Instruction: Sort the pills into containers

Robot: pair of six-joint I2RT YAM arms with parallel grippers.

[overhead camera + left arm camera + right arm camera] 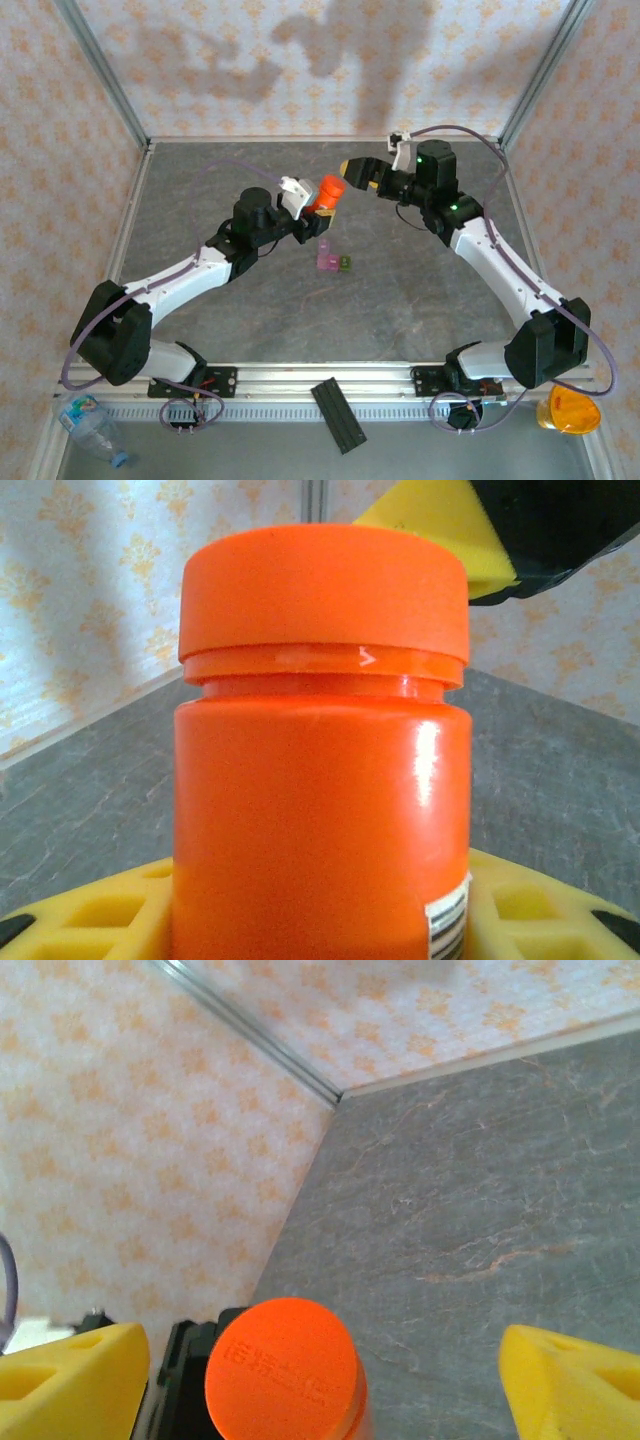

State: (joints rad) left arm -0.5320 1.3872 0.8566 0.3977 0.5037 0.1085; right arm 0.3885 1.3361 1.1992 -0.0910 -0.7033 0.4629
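Bottle (320,810) is sitting clamped in left gripper (310,208) | right gripper (358,175) is hovering open at cap (283,1365) | containers (333,262) are lying mid-worktop

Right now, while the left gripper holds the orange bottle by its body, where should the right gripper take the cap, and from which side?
Grip the cap by its round side wall, probably coming end-on at its flat top. It overhangs the neck of the orange bottle, and that top faces the right gripper, whose open fingers stand one on each side.
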